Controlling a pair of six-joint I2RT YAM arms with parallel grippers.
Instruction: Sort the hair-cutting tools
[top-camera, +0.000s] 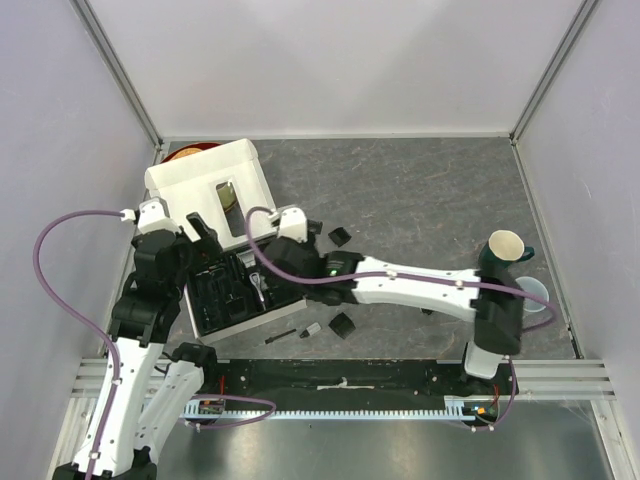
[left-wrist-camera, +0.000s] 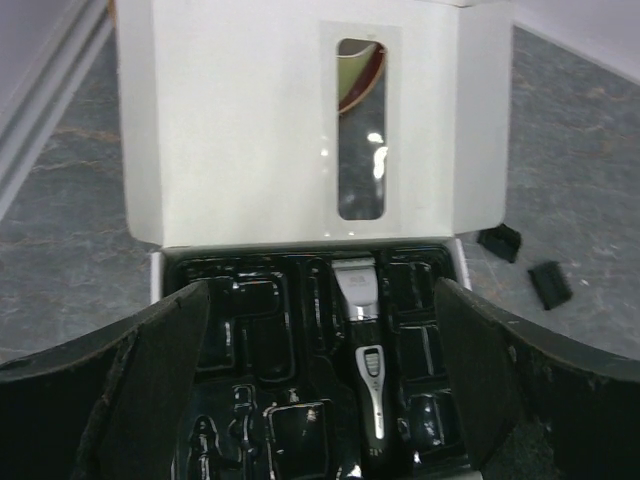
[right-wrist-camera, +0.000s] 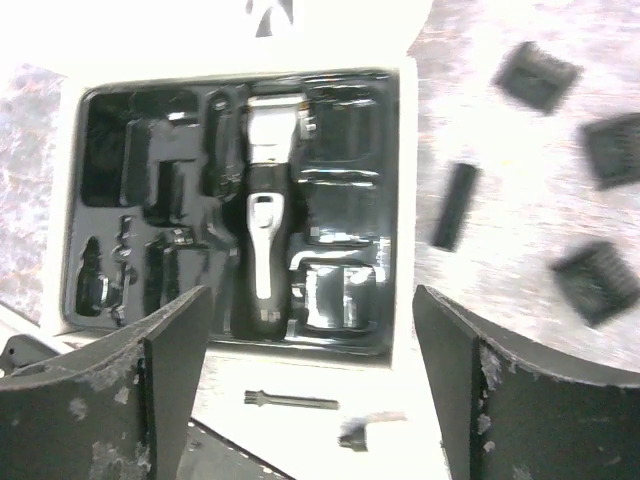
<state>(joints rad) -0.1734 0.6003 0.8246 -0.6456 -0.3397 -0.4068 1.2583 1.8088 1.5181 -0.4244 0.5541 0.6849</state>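
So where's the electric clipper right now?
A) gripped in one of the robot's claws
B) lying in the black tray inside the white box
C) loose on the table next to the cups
B: the clipper lies in a middle slot of the black tray, with nothing gripping it.

A grey marbled surface (top-camera: 420, 200) lies evenly lit between plain pale walls (top-camera: 330, 60), with silver posts (top-camera: 118, 70) at the far corners and a metal rail (top-camera: 570, 375) along its near edge.
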